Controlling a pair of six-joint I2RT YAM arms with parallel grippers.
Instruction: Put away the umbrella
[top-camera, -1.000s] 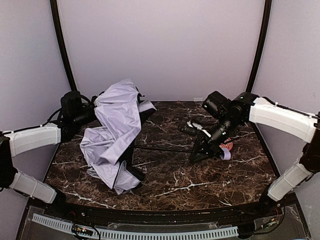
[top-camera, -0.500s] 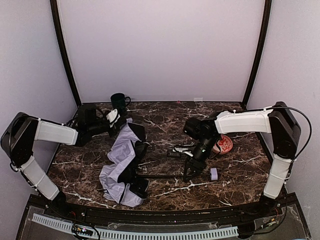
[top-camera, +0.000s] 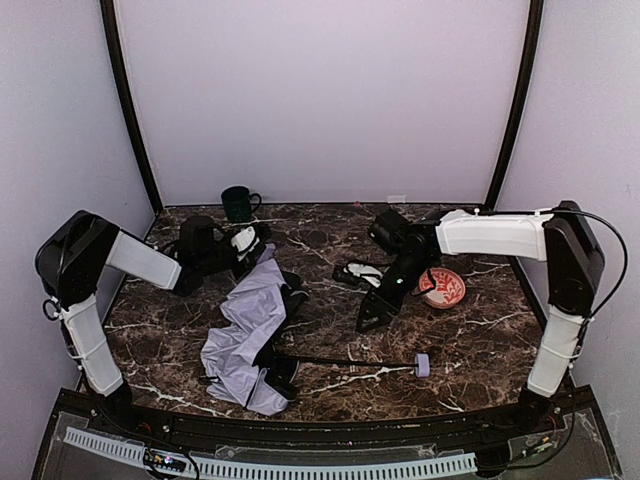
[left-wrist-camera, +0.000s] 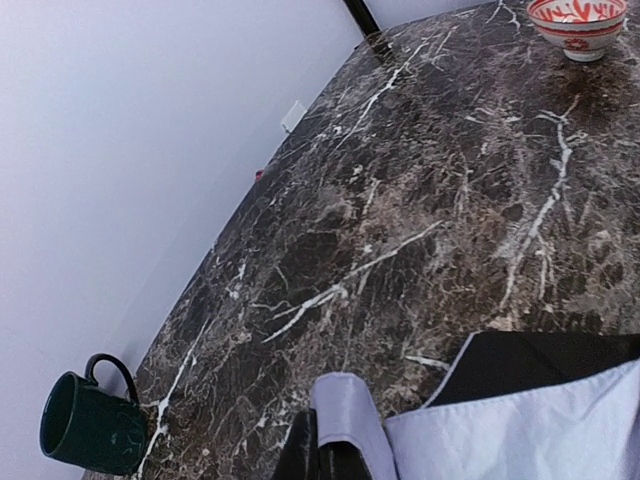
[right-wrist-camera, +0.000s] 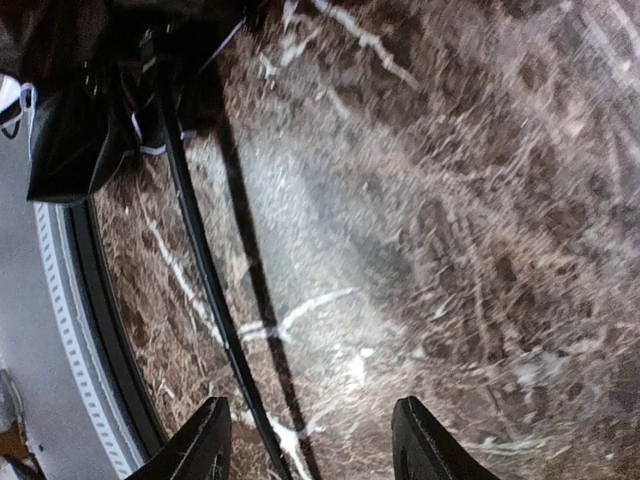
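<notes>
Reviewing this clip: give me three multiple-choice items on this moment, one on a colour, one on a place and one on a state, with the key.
1. The umbrella has a handle that is: A) red B) lavender C) green
2. The mug stands: A) at the near edge of the table B) on the right side C) at the back left
3. The right pincer is: A) shut B) open, holding nothing C) out of view

Key: 1 B, a pale lavender knob ends the shaft. 2 C, the mug stands by the back wall on the left. 3 B, the wrist view shows its fingers apart, gripping nothing.
</notes>
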